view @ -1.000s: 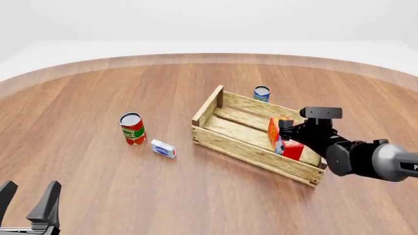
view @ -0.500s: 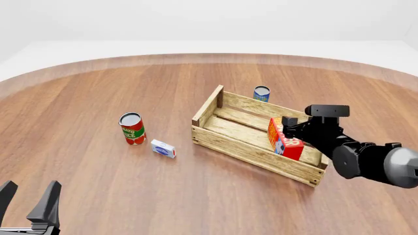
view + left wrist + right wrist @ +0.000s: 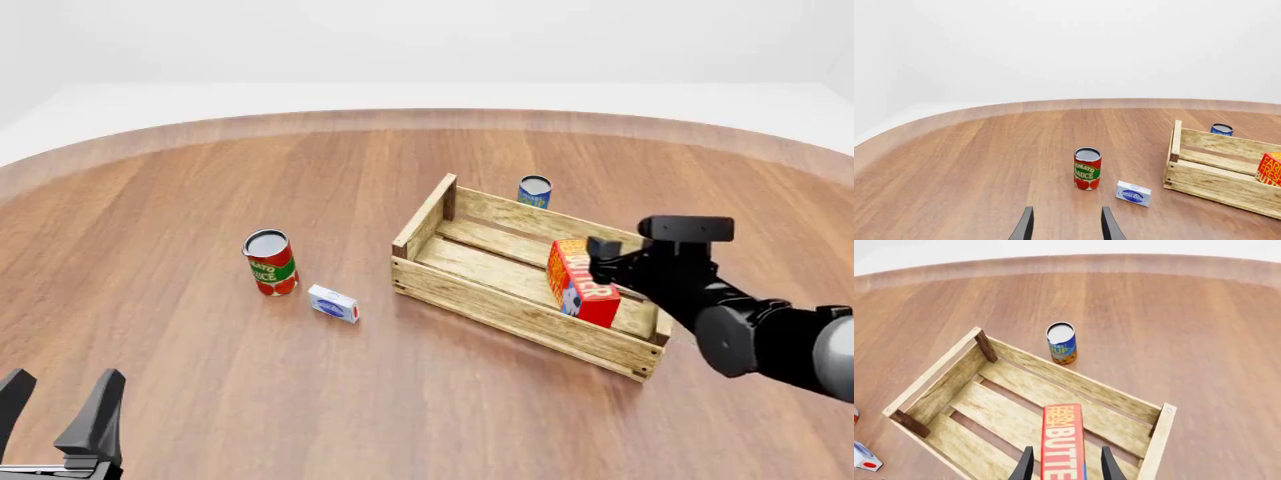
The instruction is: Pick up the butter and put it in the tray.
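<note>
Two grippers on show, and the left one (image 3: pixel 56 405) sits nearest, low at the front-left edge of the table (image 3: pixel 200 200), its jaws spread apart around nothing but bare wood. From its own wrist view the fingers (image 3: pixel 1026 226) frame empty tabletop, with the red can (image 3: pixel 1087 168) and the small white-and-blue box (image 3: pixel 1133 193) well ahead.

Moving out across the table, the box (image 3: pixel 334 303) lies flat just beside the red can (image 3: pixel 271 263), which stands upright to the left of the tray (image 3: pixel 441 283).

Over on the right, the right gripper (image 3: pixel 597 262) reaches in above the tray, and the butter (image 3: pixel 579 283) lies inside, at the tray's right end, on the slatted floor. The wrist view looks straight down on it: the butter (image 3: pixel 1063 440) sits between the two fingers (image 3: pixel 1025 465), which flank it closely on either side. Whether the pads actually press the carton I cannot tell from here. The tray (image 3: pixel 941 372) stretches away beneath, slats bare beyond the carton.

Farthest back, a blue can (image 3: pixel 534 191) stands upright just outside the tray's far wall, seen again past the rim in the right wrist view (image 3: pixel 1061 343).
</note>
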